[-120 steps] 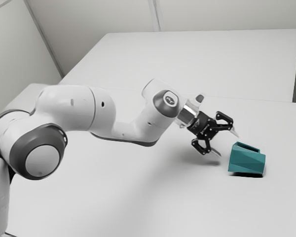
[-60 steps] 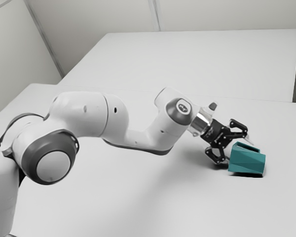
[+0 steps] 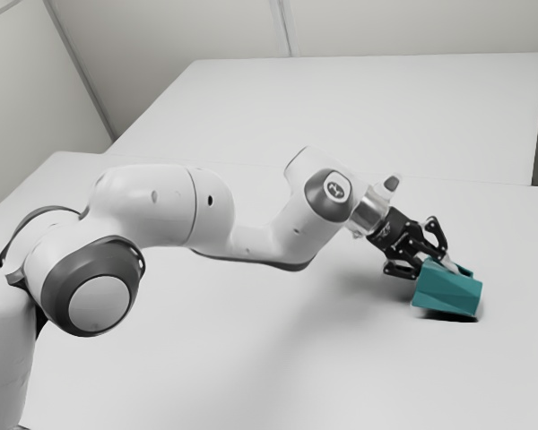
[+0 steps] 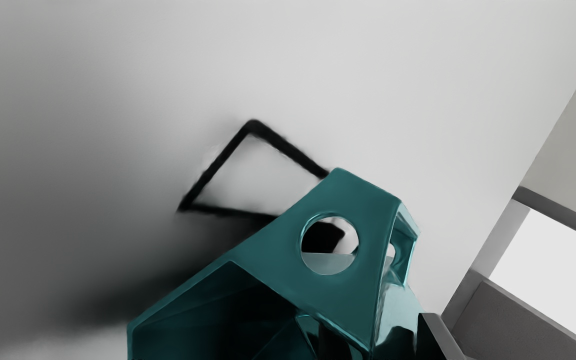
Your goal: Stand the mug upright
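Exterior view: hand [image 3: 438, 265] grips mug [image 3: 446, 292], pale tbl [image 3: 502, 385] around, wall [image 3: 386, 27] in bkgd.

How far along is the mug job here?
Done: the gripper looks shut on the mug's wall, one finger inside, one outside. In hand: the mug is on its side, mouth toward the gripper; the dark shadow beneath suggests a slight lift. Left: turning the mouth up, standing it on the table, letting go.
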Tool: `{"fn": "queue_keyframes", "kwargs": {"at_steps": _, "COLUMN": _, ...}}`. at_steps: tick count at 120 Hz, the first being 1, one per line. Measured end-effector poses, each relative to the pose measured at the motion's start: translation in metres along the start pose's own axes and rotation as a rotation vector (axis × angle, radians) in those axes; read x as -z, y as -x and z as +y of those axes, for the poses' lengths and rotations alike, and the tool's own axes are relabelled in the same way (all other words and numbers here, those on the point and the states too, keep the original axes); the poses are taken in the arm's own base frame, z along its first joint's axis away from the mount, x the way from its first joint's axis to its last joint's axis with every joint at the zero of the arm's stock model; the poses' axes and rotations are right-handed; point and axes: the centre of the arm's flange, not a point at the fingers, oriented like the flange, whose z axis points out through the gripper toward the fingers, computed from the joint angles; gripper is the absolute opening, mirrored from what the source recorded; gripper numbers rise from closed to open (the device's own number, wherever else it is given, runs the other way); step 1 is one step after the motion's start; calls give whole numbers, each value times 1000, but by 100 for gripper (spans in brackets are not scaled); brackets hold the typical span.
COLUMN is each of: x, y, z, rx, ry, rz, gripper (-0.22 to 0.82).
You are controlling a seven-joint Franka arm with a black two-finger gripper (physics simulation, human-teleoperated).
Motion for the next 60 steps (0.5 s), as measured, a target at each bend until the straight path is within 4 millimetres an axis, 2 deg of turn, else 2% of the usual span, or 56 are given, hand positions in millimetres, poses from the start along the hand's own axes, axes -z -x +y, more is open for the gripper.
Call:
{"fn": "queue_keyframes", "kwargs": {"at_steps": 34, "x": 8, "y": -1, "z": 14, "rx": -37, "ry": -2, "rz": 18, "gripper": -14}}
{"fn": "queue_keyframes", "kwargs": {"at_steps": 60, "x": 15, "y": 0, "z": 25, "rx": -74, "ry": -17, "rz": 36, "gripper": -17}}
